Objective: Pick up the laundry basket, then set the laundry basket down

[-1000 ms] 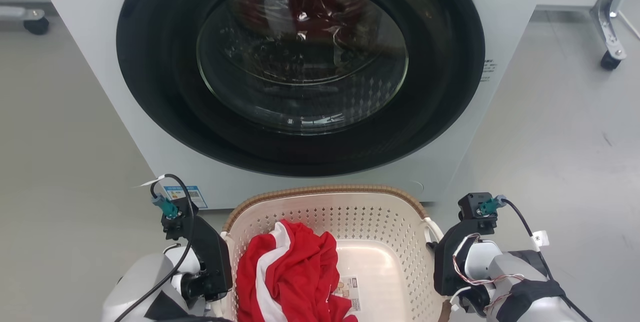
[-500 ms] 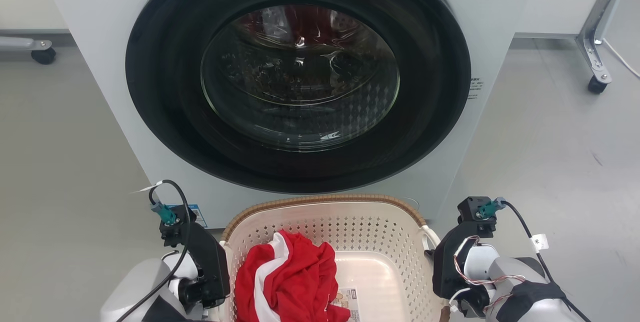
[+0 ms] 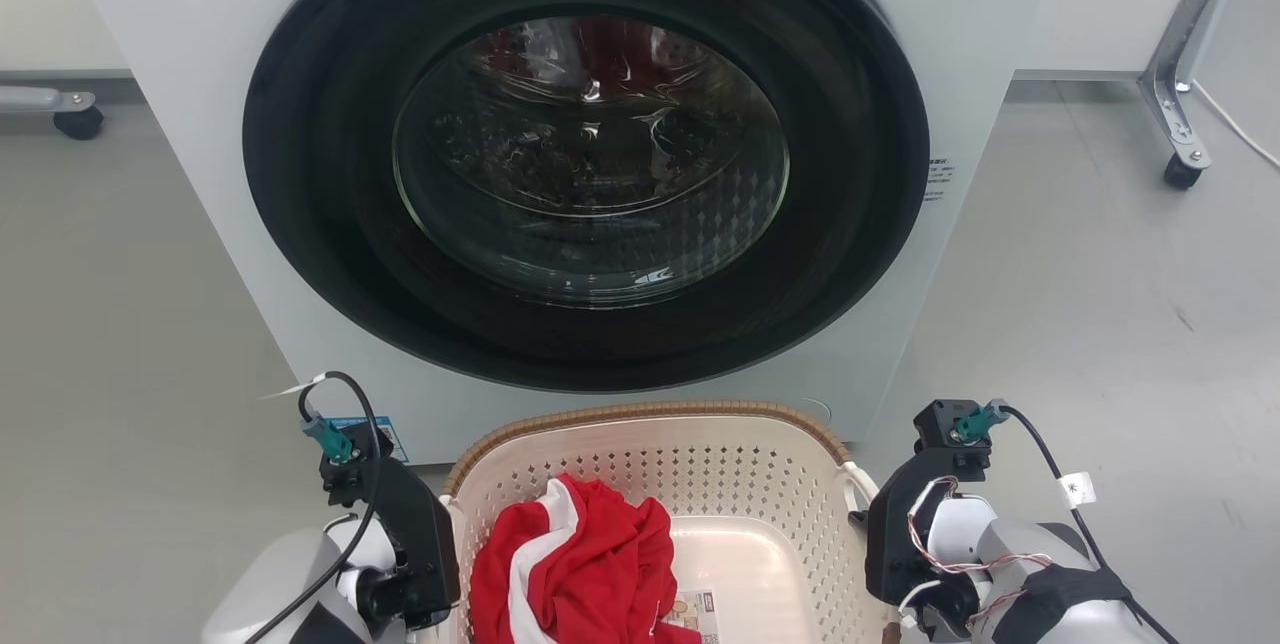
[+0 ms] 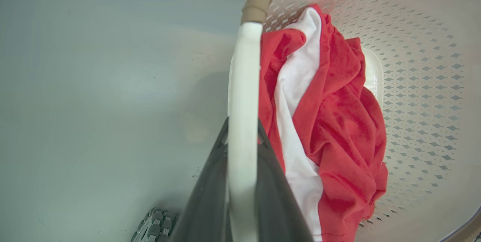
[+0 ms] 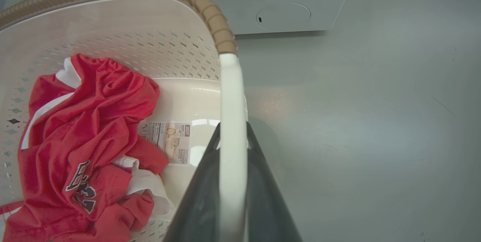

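Since a second ago the whole head view has shifted: the laundry basket (image 3: pixel 650 416), both grippers and the washing machine (image 3: pixel 150 74) all sit lower in it together, so the camera moved and the hold is unchanged. The basket is in front of the washer's closed door (image 3: pixel 590 154), between the two arms. The left gripper (image 4: pixel 243 131) is clamped on its white left handle (image 4: pixel 243 84), and the right gripper (image 5: pixel 233 135) on the right handle (image 5: pixel 231 91). A red and white garment (image 3: pixel 580 564) lies inside on the left, beside the label sticker (image 5: pixel 169 142). The base may be just off the grey floor (image 3: pixel 1100 274); I cannot tell.
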Robot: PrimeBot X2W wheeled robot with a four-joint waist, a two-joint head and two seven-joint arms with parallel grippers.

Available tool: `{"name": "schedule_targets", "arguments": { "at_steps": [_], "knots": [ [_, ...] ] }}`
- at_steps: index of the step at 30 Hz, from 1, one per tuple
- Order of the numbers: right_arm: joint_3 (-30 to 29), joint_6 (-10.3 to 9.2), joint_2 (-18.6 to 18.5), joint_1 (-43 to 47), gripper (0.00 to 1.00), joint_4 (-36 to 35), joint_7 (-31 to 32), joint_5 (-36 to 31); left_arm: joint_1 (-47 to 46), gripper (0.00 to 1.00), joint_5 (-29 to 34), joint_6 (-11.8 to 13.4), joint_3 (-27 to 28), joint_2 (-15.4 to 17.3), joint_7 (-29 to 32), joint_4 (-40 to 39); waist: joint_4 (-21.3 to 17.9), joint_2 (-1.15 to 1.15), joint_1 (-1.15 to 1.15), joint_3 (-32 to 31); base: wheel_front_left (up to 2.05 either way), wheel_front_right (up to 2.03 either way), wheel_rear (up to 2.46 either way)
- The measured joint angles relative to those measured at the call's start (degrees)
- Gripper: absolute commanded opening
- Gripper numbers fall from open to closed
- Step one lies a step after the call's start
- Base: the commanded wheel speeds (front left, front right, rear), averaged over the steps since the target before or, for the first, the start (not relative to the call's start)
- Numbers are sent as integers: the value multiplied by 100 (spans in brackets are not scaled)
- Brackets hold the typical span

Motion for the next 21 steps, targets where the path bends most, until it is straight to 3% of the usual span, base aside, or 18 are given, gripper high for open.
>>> {"name": "schedule_targets", "arguments": {
  "at_steps": [21],
  "knots": [
    [180,0,-1,1,0,-22,64,225,48,0,-151,1,-21,20,-43,13,5,0,0,3,0,0,0]
  ]
}}
